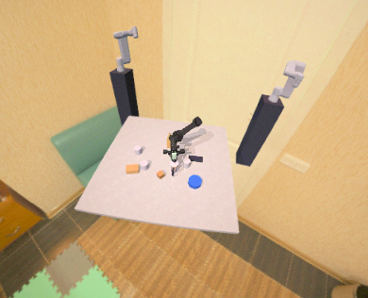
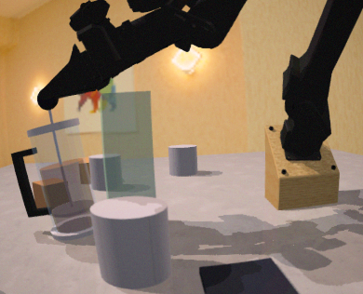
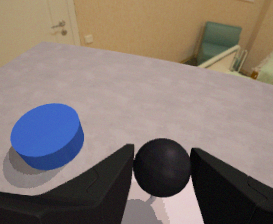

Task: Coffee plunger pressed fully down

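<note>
The coffee press (image 2: pixel 69 160) (image 1: pixel 174 166) is a clear cylinder with a black handle (image 2: pixel 23 183). It leans to the left in the exterior view, its lid (image 2: pixel 53 126) sloping and its base ring tilted. A short piece of rod shows between lid and knob, and the plunger disc (image 2: pixel 73 210) is low inside the glass. My gripper (image 3: pixel 162 153) is shut on the round black knob, one finger on each side. In the exterior view the fingers (image 2: pixel 47 100) are at the knob above the lid, and the knob is hard to tell apart from them.
A greenish see-through panel (image 2: pixel 129 144) stands beside the press. A large grey cylinder (image 2: pixel 131 244) is in front, with smaller ones (image 2: pixel 106 173) (image 2: pixel 182 161) behind. A blue disc (image 1: pixel 194 182) (image 3: pixel 47 132), an orange block (image 1: pixel 132 169), an orange cube (image 1: pixel 160 174) and a dark pad (image 2: pixel 247 278) lie around.
</note>
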`<state>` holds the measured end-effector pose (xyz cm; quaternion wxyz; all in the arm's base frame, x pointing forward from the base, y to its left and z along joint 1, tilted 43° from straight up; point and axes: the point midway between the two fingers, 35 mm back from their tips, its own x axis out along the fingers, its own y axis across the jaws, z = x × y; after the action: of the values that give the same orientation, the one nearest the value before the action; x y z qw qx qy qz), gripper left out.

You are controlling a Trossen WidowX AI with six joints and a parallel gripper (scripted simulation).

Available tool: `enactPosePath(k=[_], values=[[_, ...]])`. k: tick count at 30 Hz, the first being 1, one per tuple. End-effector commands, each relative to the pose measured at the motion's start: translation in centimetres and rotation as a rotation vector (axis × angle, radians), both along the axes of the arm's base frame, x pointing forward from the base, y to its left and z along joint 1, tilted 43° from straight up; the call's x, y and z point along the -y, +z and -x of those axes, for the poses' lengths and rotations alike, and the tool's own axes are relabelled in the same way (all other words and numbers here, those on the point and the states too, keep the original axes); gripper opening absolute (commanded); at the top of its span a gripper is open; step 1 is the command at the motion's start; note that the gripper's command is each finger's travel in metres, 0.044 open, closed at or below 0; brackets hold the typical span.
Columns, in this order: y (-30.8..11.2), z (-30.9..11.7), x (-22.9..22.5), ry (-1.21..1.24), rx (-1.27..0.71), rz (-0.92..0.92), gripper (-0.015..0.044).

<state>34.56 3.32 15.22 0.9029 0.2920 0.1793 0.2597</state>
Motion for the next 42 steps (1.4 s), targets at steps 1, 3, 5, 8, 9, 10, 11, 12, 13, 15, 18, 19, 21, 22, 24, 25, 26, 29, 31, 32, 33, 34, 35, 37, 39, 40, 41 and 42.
enactPosePath(k=[1,3,5,8,9,10,11,12,13,15,18,19,21,22,24,25,26,29,31,32,33,34,35,37,39,40,41,42], values=[[-0.67,0.11,-0.54,0.025,-0.027,-0.014,0.0126],[-0.68,0.1,-0.52,0.025,-0.027,-0.014,0.0126],[-0.69,0.1,-0.51,0.025,-0.027,-0.014,0.0126],[-0.71,0.08,-0.48,0.025,-0.027,-0.014,0.0126],[-0.71,0.08,-0.48,0.025,-0.027,-0.014,0.0126],[-0.71,0.07,-0.48,0.025,-0.027,-0.014,0.0126],[-0.71,0.06,-0.47,0.025,-0.027,-0.014,0.0126],[-0.72,0.05,-0.46,0.025,-0.027,-0.014,0.0126],[-0.72,0.05,-0.46,0.025,-0.027,-0.014,0.0126],[-0.72,0.04,-0.45,0.025,-0.027,-0.014,0.0126],[-0.67,0.01,-0.4,0.025,-0.027,-0.014,0.0126],[-0.68,0.01,-0.41,0.025,-0.027,-0.014,0.0126],[-0.71,0.0,-0.43,0.025,-0.027,-0.014,0.0126],[-0.72,-0.01,-0.43,0.025,-0.027,-0.014,0.0126],[-0.7,-0.01,-0.41,0.025,-0.027,-0.014,0.0126],[-0.66,-0.02,-0.38,0.025,-0.027,-0.014,0.0126],[-0.68,-0.02,-0.39,0.025,-0.027,-0.014,0.0126],[-0.71,-0.03,-0.42,0.025,-0.027,-0.014,0.0126],[-0.29,-0.1,-0.08,0.01,-0.009,-0.005,0.0126],[-0.29,-0.1,-0.08,0.01,-0.009,-0.005,0.0126],[-0.29,-0.1,-0.08,0.01,-0.009,-0.005,0.0126],[-0.29,-0.1,-0.08,0.01,-0.009,-0.005,0.0126],[-0.29,-0.1,-0.08,0.01,-0.009,-0.005,0.0126],[-0.29,-0.1,-0.08,0.01,-0.009,-0.005,0.0126],[-0.29,-0.1,-0.08,0.01,-0.009,-0.005,0.0126],[-0.29,-0.1,-0.08,0.01,-0.009,-0.005,0.0153],[-0.29,-0.1,-0.08,0.01,-0.009,-0.005,0.0179],[-0.29,-0.1,-0.08,0.01,-0.009,-0.005,0.0205]])
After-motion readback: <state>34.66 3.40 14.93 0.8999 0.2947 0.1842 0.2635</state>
